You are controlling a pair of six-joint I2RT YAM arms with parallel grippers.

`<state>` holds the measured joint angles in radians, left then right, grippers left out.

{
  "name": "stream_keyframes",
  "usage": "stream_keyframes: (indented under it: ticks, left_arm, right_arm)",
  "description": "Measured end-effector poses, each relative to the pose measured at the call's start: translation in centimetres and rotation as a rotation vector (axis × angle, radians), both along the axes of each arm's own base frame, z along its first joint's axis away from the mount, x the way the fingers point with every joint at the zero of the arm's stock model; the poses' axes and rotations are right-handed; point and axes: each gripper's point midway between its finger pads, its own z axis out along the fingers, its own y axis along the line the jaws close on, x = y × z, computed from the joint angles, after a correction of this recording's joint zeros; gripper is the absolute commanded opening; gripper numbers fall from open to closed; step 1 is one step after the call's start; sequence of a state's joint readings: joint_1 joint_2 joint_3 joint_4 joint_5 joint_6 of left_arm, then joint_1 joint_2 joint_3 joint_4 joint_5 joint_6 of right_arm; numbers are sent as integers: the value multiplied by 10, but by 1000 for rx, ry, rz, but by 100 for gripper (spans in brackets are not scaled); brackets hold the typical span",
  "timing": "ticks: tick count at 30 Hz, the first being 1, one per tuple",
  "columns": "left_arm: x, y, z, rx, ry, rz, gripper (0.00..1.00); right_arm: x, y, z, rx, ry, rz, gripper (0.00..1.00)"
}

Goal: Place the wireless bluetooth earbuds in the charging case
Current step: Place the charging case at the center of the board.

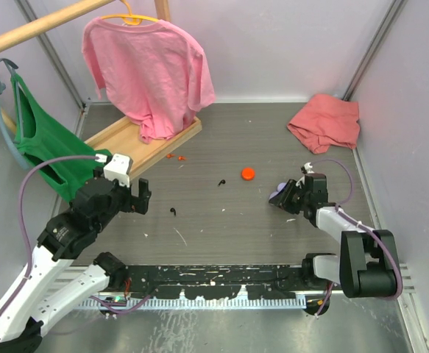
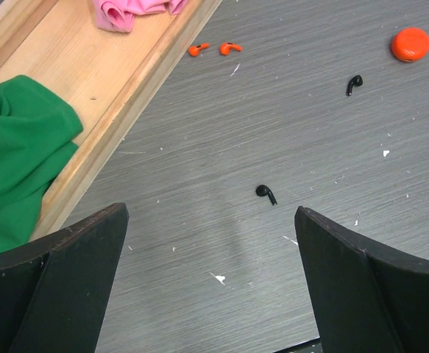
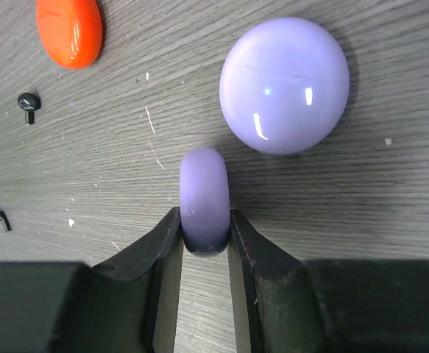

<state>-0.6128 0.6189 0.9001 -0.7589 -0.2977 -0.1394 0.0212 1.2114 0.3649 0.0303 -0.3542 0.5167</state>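
1. Table (image 1: 229,220): grey, matte, fine brushed grain, dotted with white flecks and scratches.
2. Wooden tray (image 2: 89,81): pale, straight-railed, at the far left. Green cloth (image 2: 15,147) and pink cloth (image 2: 129,13) draped into it, both soft and creased.
3. Orange case (image 2: 410,43): glossy, round, coin-like, flat on the table mid-way, well apart from both arms.
4. Lilac dome (image 3: 284,84): smooth, shiny, round, resting on the table just beyond the right gripper (image 3: 204,217), not touching it.
5. Lilac disc (image 3: 204,184): same glossy plastic, rounded rim, stood on edge. Pinched at its lower end between the right gripper's two matte black fingers, clamped tight.
6. Left gripper (image 2: 210,213): spread wide, nothing between its dark, flat-faced fingers, hanging above the table.
7. Black bud (image 2: 266,193): tiny, glossy, round head with a short curved stem, lying on the table ahead of the left gripper.
8. Other black bud (image 2: 354,84): same shape, farther out, near the orange case.
9. Orange buds (image 2: 229,48): a pair, tiny and curved, side by side just beside the tray's rail.
10. All four buds loose on the table, outside the cases.
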Motion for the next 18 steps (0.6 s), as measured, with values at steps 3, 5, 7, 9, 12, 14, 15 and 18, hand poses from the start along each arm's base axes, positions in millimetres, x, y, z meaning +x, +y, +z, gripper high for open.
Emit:
stream_keyframes:
  ticks: [3,5,7,9,12,14,15,18]
  left_arm:
    - [0,0,2,-6,-10,3,98]
    - [0,0,2,-6,-10,3,98]
    - [1,1,2,-5,-9,5,98]
    - [1,2,2,-6,-9,11,98]
    - [2,4,2,-6,-9,20,98]
    - [2,5,2,-6,-9,25,98]
    - [3,5,2,-6,-9,27,98]
    - [3,6,1,-5,-8,29,98]
  right_arm:
    - [2,-2,0,23,3,-10,37]
    - [2,-2,0,30,6,-14,45]
    - [2,-3,0,31,10,-19,52]
    - [3,-4,2,25,6,-22,56]
    - [3,-8,5,7,0,-36,62]
    - [2,-11,6,-8,3,-49,67]
    - [2,-12,6,-14,7,-54,69]
    - [0,-19,7,-52,25,-73,72]
